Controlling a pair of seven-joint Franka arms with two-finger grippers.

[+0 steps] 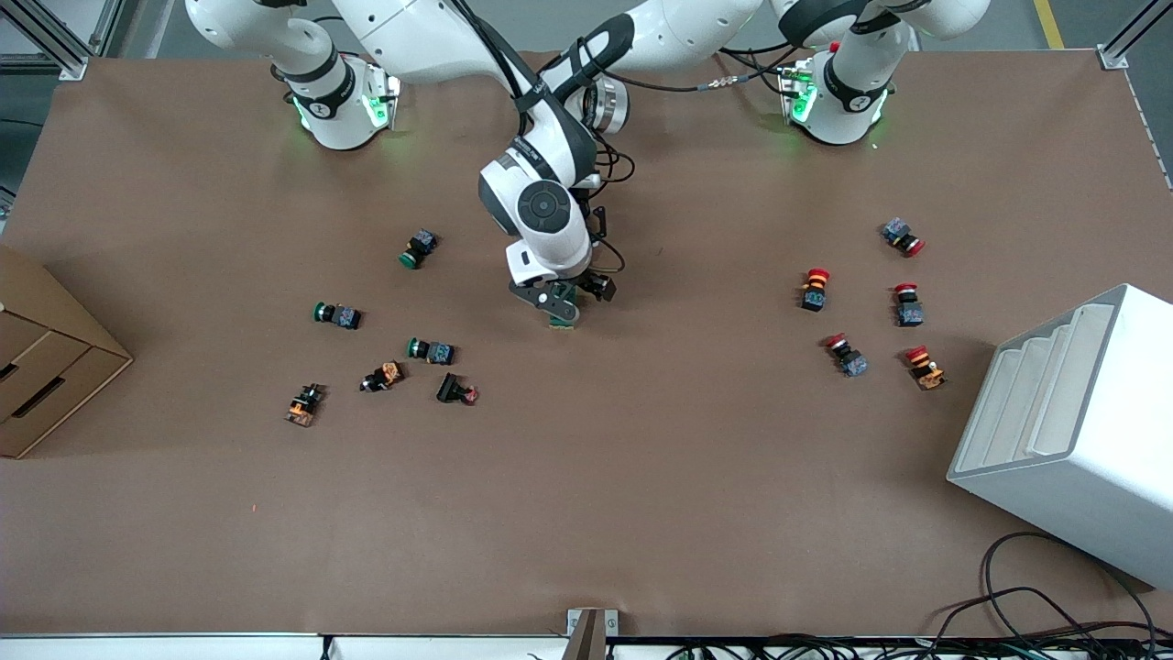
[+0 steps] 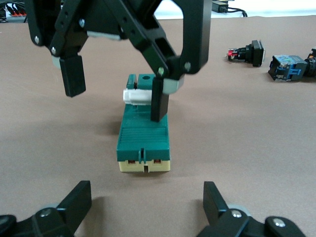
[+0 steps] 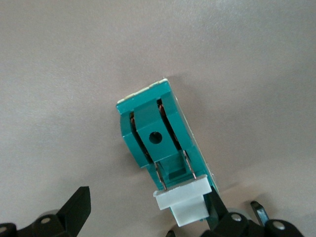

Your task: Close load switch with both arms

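The load switch (image 1: 562, 316) lies at the table's middle, a dark green block (image 2: 143, 133) on a cream base, with a white lever tab (image 3: 185, 202) at the end nearer the front camera. My right gripper (image 1: 553, 302) hangs over that end, open. One of its fingers (image 2: 159, 101) rests against the lever and the other stands clear of the block. From the right wrist, its own gripper (image 3: 146, 203) straddles the tab. My left gripper (image 2: 146, 202) is low at the switch's cream end (image 1: 597, 286), open, with bare table between its fingers.
Green-capped buttons (image 1: 420, 247) (image 1: 431, 350) and orange ones (image 1: 304, 403) lie toward the right arm's end. Red-capped buttons (image 1: 814, 289) lie toward the left arm's end, near a white rack (image 1: 1072, 431). A cardboard box (image 1: 46, 367) sits at the table's edge.
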